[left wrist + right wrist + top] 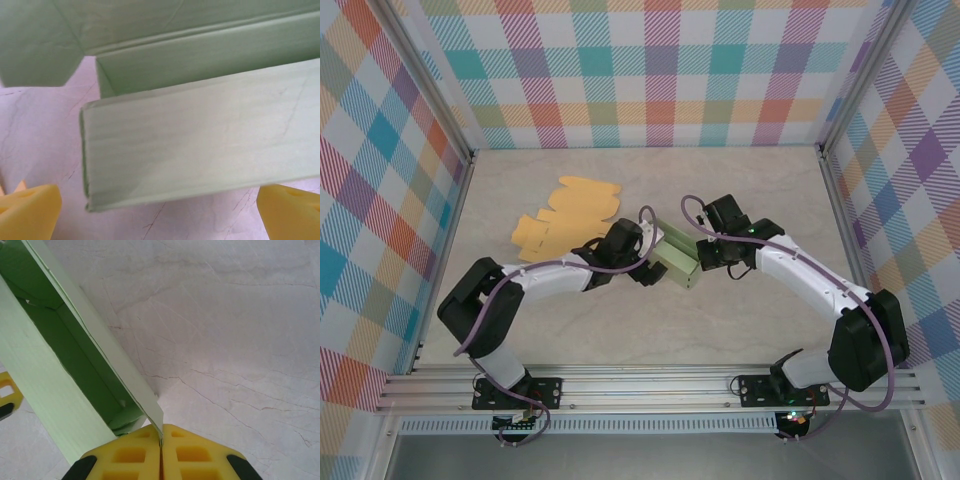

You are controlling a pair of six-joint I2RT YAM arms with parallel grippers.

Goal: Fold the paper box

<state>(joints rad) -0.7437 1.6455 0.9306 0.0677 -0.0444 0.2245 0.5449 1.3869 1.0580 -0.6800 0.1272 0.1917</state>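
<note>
At the middle of the table (750, 200), between the two wrists, I see the paper box (677, 262), a pale green carton lying on the marbled surface. In the left wrist view I read the left gripper (159, 215) as spread wide. Its yellow fingertips (30, 212) sit at the two lower corners of the frame, well apart, with a long flat panel of the box lying between and just beyond them, and the jaws grip nothing. In the right wrist view I read the right gripper (161, 452) as closed. Its two yellow pads (127, 455) are pressed together, with the thin edge of one box wall pinched in the seam between them. From that side the box is open: a darker green interior with a folded inner flap shows between two long walls. From the left wrist view, the near panel is smooth and faintly ribbed, and a flap with a cut corner spreads out behind it. Orange-yellow flat sheets (565, 220) lie on the table beyond the left arm, apart from the box.
</note>
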